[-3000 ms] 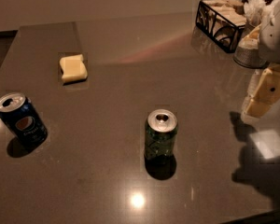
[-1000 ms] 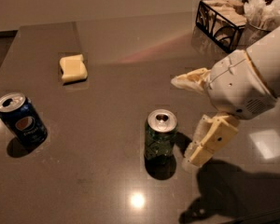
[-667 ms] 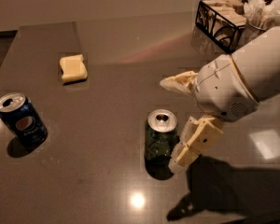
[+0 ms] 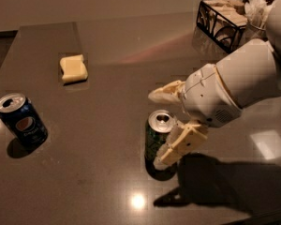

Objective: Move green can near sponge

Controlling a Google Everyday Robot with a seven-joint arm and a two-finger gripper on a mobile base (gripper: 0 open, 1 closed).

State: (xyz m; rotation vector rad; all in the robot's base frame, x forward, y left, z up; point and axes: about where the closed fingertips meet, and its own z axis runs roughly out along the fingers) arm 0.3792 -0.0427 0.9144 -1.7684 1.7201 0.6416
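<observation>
Tool spread wide around the green can
I see the upright can between its fingers, not yet clamped; the sponge lies well apart, far-left across the counter

Not much to read here, honestly. The only real marking is on the dark blue can at the left of the table: a round logo on its side, but I can't make out any lettering around it. The green can has a pale pattern on its label, no words or numbers I can read. The sponge is blank. The gripper sits at the green can with its fingers spread, one behind it and one at its front right, and has no print on it either.
</observation>
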